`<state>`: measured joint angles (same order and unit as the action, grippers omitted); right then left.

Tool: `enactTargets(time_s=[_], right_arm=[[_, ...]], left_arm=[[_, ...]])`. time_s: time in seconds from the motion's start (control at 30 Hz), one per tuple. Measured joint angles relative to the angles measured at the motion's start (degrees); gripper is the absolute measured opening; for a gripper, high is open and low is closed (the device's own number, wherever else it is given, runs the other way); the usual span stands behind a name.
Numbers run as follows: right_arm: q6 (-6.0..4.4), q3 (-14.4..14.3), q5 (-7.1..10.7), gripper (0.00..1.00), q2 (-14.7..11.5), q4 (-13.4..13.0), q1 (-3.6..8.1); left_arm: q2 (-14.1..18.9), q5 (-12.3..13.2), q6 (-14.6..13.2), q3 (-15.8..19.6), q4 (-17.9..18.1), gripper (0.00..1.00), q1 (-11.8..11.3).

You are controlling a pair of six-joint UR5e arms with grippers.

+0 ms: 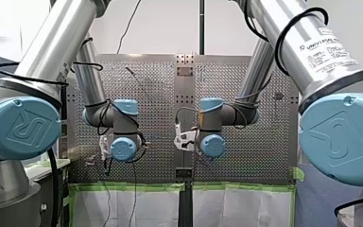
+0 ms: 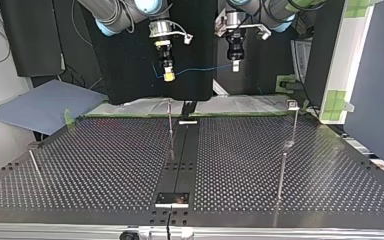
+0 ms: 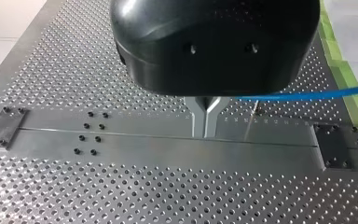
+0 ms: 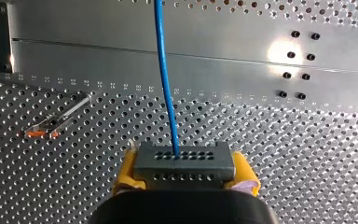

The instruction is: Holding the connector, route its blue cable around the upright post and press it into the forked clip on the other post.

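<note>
Jaws closed on both arms, blue cable (image 2: 200, 69) strung between them.
Top view: my right gripper (image 2: 169, 76) and my left gripper (image 2: 235, 66) hang above the table (image 2: 105, 165), well clear of the upright post (image 2: 170, 127). Left wrist view: metal fingers (image 3: 198, 126) pinch together on the cable. Right wrist view: yellow pads (image 4: 127, 168) clamp the connector (image 4: 184, 163).

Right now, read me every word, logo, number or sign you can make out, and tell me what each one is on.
"UNIVERSAL ROBOTS": white label on my right arm's silver tube; the smaller lines beneath it are too blurred to read.
"UR" logo, embossed and turned: my left arm's round blue joint cap and my right arm's round blue joint cap.
Row of tiny printed marks on the perforated metal table: too small to read.
</note>
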<state>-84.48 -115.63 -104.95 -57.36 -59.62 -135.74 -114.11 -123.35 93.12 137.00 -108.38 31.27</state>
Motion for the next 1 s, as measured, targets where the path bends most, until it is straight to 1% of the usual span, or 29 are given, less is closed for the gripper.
enactTargets(time_s=[0.83, 0.93, 1.0], right_arm=[[-0.02, 0.0, -0.02, 0.0, 0.0, 0.0, 0.06], [-0.64, -0.6, -0.65, 0.0, 0.6, 0.6, -0.55], [-1.54, -1.2, -1.53, 0.0, 1.5, 1.5, -1.43]], left_arm=[[-0.2, 0.0, -0.2, 0.1, 0.1, 0.01, -0.3], [-1.0, -0.1, -1.0, 0.9, 1.0, 0.01, -1.0], [-1.9, -0.1, -1.9, 1.5, 1.8, 0.01, -1.3]])
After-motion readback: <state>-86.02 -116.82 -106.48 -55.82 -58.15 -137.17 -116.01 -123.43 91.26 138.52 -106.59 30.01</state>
